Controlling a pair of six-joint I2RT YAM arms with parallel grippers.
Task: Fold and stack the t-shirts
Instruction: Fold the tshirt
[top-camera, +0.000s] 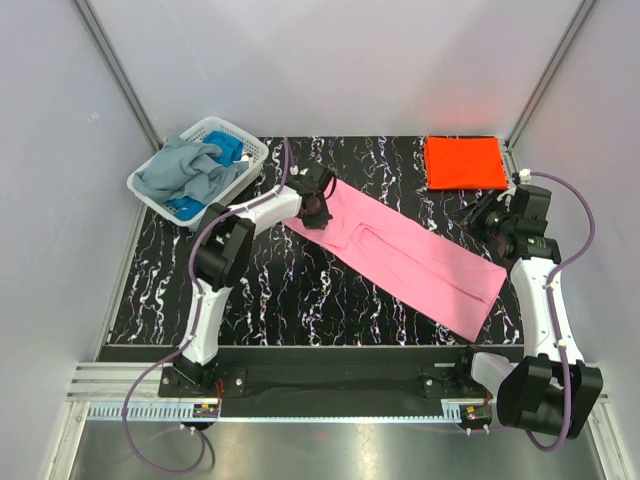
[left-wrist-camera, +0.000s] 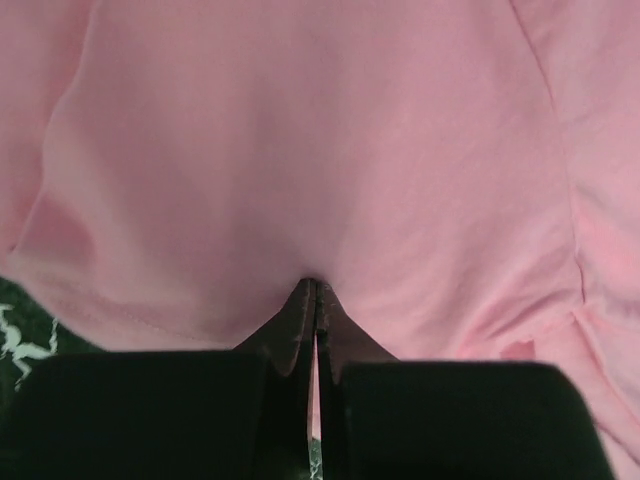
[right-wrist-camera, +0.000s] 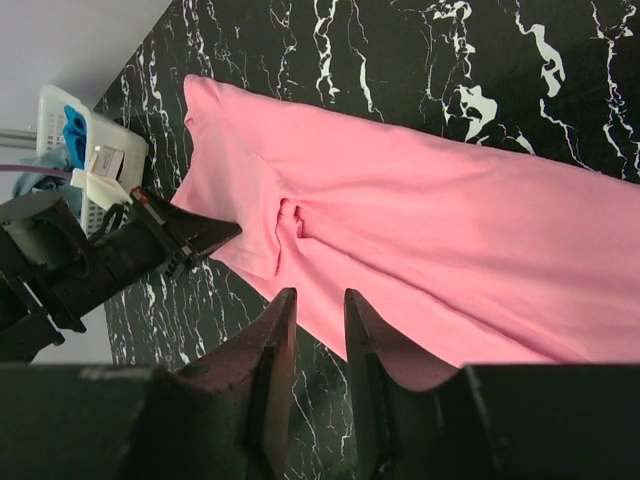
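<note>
from above: the pink t-shirt (top-camera: 400, 255) lies flat on the black marbled table (top-camera: 260, 300), folded into a long strip whose axis runs diagonally from far-left to near-right. the left gripper (top-camera: 316, 208) sits on the strip's far-left end. the right gripper (top-camera: 470, 215) hangs just beside the strip's right half without touching it, so the near-right end looks to be the one within its reach. the orange-red t-shirt (top-camera: 463, 162) lies folded in the far right corner, well apart from the left arm. a grey-blue t-shirt (top-camera: 185, 170) and a blue t-shirt (top-camera: 232, 148) are heaped in the white basket (top-camera: 255, 150) at far left.

left wrist: the fingers (left-wrist-camera: 290, 335) are pressed together on the smooth pink cloth inside its hem, which spreads away ahead of them.

right wrist: the fingers (right-wrist-camera: 280, 340) stand a little apart with nothing between them, over bare table. the pink shirt lies ahead, its long axis running crosswise to them. a small white label (right-wrist-camera: 105, 160) on the left arm is too small to read, and no other writing shows.
</note>
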